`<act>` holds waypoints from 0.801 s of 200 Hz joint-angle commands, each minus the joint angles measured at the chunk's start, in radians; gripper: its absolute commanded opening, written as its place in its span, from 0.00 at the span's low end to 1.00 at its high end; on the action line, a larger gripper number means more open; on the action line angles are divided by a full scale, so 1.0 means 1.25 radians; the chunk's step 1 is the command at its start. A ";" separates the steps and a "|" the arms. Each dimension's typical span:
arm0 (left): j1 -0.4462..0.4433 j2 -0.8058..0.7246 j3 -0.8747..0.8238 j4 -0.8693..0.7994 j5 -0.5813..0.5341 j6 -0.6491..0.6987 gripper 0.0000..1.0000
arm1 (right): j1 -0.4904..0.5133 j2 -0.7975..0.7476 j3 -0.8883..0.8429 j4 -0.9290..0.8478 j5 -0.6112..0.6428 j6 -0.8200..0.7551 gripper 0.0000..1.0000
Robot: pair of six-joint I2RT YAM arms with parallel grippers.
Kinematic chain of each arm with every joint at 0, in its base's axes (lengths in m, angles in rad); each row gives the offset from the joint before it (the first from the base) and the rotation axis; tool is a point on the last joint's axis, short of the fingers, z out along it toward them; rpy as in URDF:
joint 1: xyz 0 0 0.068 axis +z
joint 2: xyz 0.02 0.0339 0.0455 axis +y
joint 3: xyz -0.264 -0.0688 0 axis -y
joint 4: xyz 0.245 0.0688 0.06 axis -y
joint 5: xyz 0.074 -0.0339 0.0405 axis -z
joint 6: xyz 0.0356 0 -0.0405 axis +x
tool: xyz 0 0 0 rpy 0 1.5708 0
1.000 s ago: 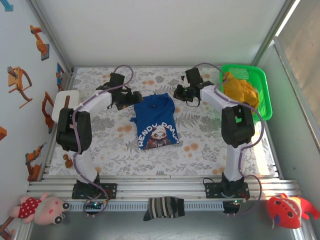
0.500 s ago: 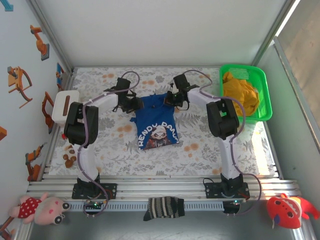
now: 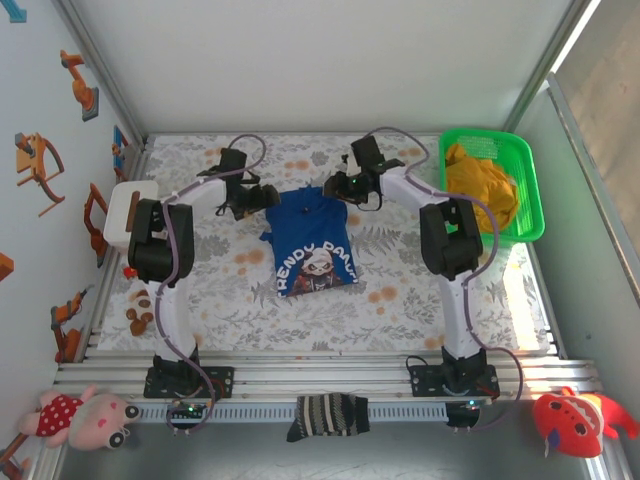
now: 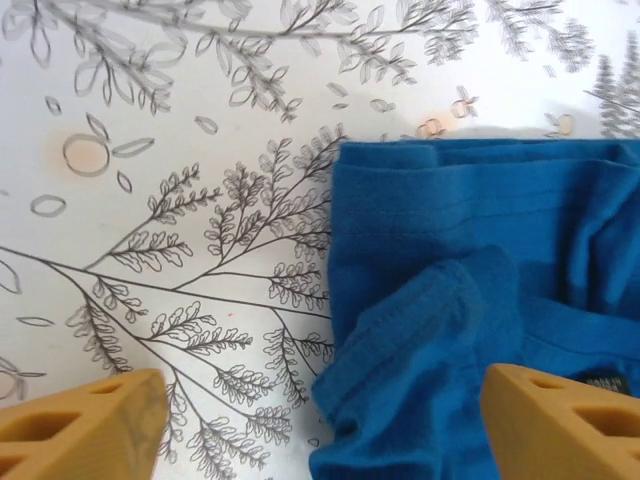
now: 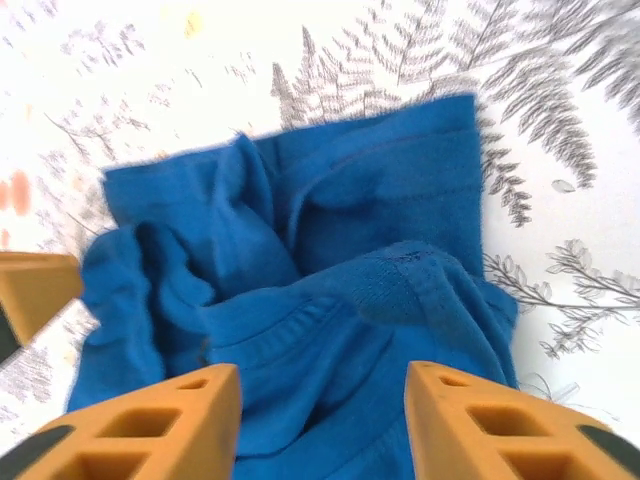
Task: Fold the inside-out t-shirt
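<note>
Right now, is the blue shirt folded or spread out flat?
Partly folded: the t-shirt is a compact bundle, its far end rumpled.

Top external: mounted high behind the arm bases, facing down and toward the far wall, covers the whole bench [image 3: 200, 290]. Left and right wrist cams: close above the bench, looking down at the t-shirt [image 3: 310, 245] from its left and right. All three share the t-shirt's far edge.

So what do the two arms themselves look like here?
Both the left arm and right arm have white links, black joint housings and looping purple-grey cables. The jaws are orange-yellow plastic with hollow cells.
</note>
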 commanded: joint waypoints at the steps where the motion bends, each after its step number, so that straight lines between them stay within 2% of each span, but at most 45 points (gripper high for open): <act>1: 0.007 -0.049 0.031 -0.040 0.008 0.035 0.88 | -0.022 -0.057 0.013 -0.035 0.050 -0.064 0.56; 27: 0.004 -0.020 0.059 -0.066 0.014 0.055 0.93 | -0.025 -0.006 0.051 -0.071 0.077 -0.091 0.61; 85: -0.015 0.075 0.141 -0.103 0.020 0.080 0.97 | -0.025 0.087 0.104 -0.077 0.088 -0.101 0.64; 121: -0.040 0.118 0.164 -0.114 0.025 0.081 0.98 | -0.018 0.107 0.091 -0.034 0.044 -0.074 0.63; 160: -0.065 0.129 0.132 -0.088 0.045 0.069 0.97 | 0.014 0.128 0.079 0.014 -0.023 -0.048 0.64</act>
